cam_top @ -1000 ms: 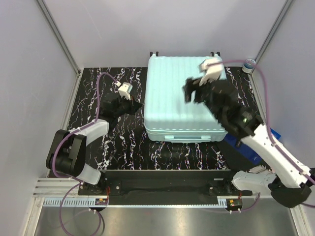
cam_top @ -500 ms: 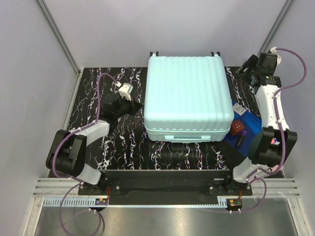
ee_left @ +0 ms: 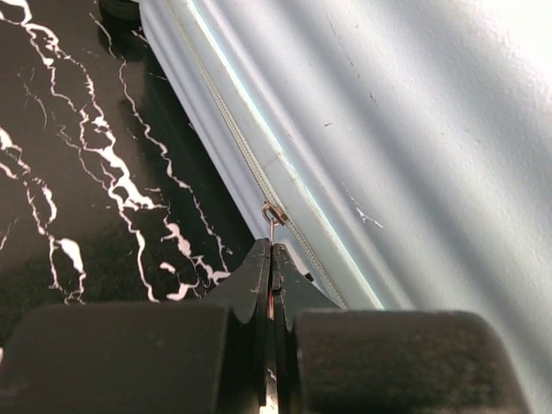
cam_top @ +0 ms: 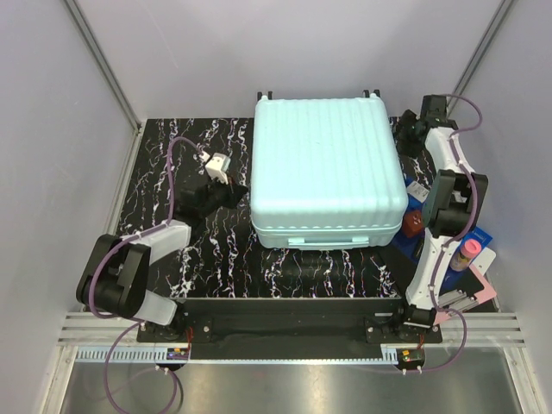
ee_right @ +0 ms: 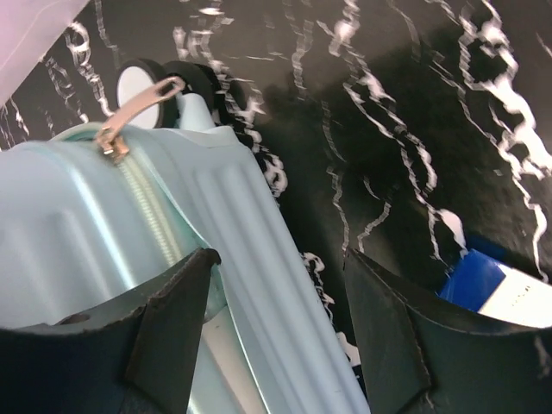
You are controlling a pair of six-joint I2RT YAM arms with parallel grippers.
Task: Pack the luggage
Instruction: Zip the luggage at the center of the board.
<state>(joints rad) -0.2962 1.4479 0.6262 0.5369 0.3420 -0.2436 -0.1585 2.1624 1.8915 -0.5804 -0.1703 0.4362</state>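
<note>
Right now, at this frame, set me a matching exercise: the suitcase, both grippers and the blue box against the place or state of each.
Things:
1. suitcase
2. left gripper
3. right gripper
4. blue box

Places or states:
A. open, near the suitcase's corner with a wheel
B. lying flat on the table, ribbed shell up, lid down
C. pinched shut on a zipper pull
D. to the right of the suitcase, partly hidden by the right arm

Pairs: 1-B, 2-C, 3-A, 4-D.
</note>
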